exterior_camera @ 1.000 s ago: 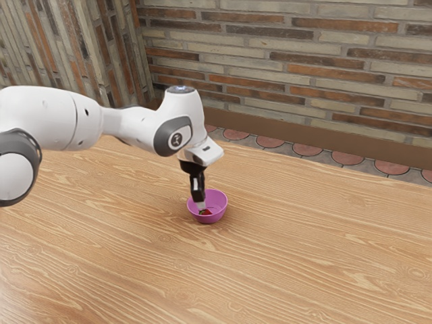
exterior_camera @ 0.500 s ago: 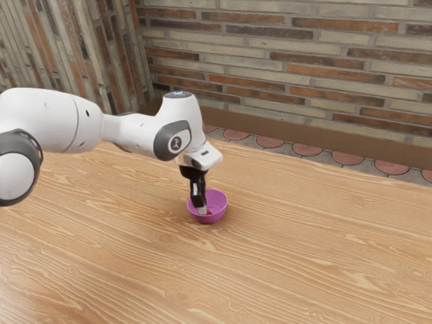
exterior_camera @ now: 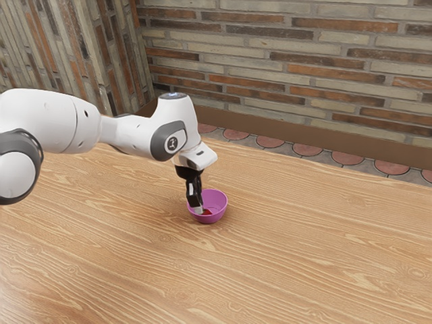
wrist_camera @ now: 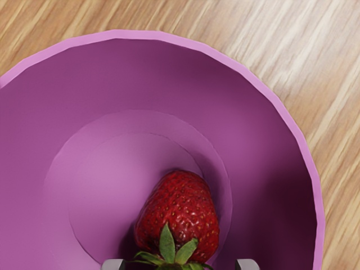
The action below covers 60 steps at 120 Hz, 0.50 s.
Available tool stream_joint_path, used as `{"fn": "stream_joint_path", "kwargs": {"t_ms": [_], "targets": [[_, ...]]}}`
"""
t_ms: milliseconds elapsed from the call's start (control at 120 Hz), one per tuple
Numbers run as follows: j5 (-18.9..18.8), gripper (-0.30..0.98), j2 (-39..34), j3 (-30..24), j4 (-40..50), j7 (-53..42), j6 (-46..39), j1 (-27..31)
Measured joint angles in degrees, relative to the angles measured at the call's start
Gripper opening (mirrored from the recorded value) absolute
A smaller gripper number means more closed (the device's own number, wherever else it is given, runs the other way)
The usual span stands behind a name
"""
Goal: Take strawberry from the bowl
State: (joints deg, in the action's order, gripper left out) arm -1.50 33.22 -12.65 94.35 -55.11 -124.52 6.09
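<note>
The fingers (exterior_camera: 198, 209) stood apart, tips inside the purple bowl (exterior_camera: 221, 204) on the wooden surface (exterior_camera: 304, 250); the strawberry (wrist_camera: 180, 214) lay in it, leafy end toward the gap between them.

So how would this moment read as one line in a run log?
red, green-leaved strawberry: in round purple bowl, not yet lifted | fingers: open, either side of its leafy end

Site type undetermined; rustic look: multicoloured brick wall (exterior_camera: 304, 71), round reddish floor tiles (exterior_camera: 307, 149), wood-grain table (exterior_camera: 310, 243).
</note>
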Motion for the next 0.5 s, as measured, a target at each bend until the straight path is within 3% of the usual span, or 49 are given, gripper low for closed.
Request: {"fn": "stream_joint_path", "kwargs": {"t_ms": [500], "targets": [[-0.33, 0.2, 2.29, -0.35, -2.25, -0.59, -0.14, -0.52]]}}
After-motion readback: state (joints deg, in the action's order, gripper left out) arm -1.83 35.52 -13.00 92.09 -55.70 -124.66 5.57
